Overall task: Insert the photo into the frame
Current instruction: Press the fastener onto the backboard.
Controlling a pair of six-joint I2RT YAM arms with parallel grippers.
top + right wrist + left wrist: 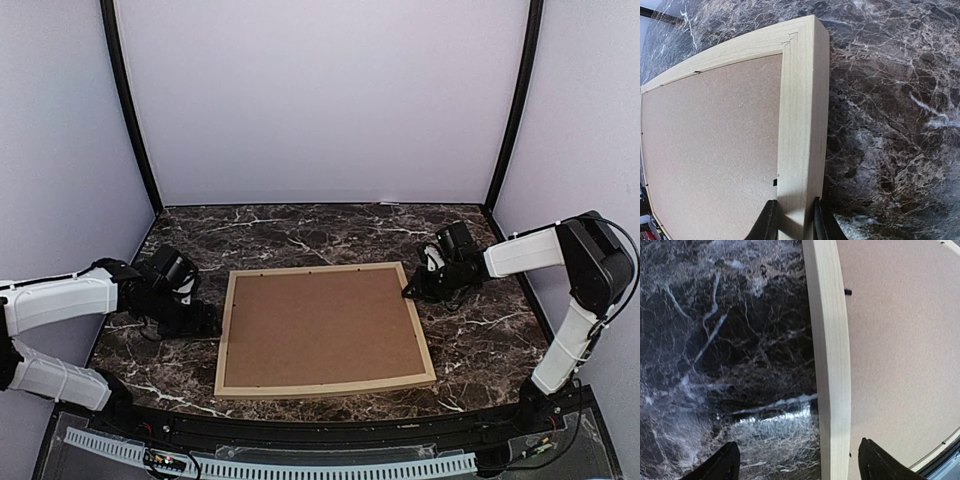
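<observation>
The light wood frame (325,386) lies flat in the middle of the table, back side up, with the brown backing board (320,325) filling it. The photo is not in view. My left gripper (205,320) is open at the frame's left rail; in the left wrist view its jaws (797,460) straddle that rail (832,365) without touching it. My right gripper (410,290) is at the frame's far right corner. In the right wrist view it (795,220) is shut on the right rail (800,115), one finger on each side.
The table is dark veined marble (480,330). Pale walls and two black posts (130,110) enclose the back. A black tray edge with a white slotted strip (300,465) runs along the near side.
</observation>
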